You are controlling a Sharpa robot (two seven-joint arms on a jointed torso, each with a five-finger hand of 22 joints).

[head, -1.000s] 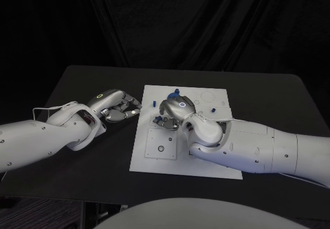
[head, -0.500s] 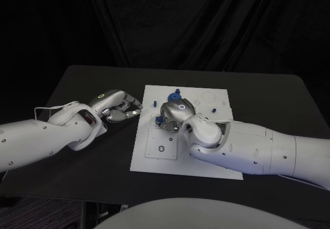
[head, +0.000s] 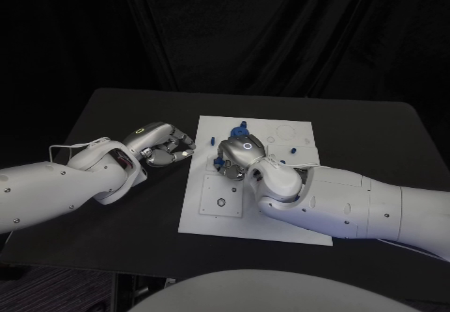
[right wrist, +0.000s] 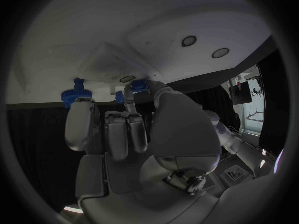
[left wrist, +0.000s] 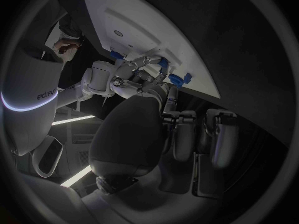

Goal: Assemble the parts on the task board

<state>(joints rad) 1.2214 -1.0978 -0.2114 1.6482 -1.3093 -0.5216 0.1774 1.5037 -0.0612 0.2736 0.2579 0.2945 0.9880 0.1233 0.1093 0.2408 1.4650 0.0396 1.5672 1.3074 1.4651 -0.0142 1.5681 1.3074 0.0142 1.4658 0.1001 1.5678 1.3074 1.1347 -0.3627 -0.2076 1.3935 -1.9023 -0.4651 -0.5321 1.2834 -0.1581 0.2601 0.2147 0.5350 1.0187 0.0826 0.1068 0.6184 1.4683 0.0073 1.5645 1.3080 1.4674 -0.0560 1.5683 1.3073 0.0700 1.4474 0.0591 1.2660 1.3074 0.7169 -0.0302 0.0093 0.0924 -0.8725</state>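
Black curtains hang behind the black desk, and the white task board lies flat in its middle. Small blue parts sit near the board's far edge: a blue gear-shaped part stands just beyond the right hand, and a small blue peg stands near the board's left edge.

That right hand rests over the upper middle of the board, fingers pointing down at it. In the right wrist view a fingertip touches a blue part on the board, while the other fingers stay curled in; whether the piece is actually pinched I cannot tell.

Off the board, the left hand hovers over the bare desk just beside the board's left edge. Its fingers are curled inward, clenched on nothing visible.
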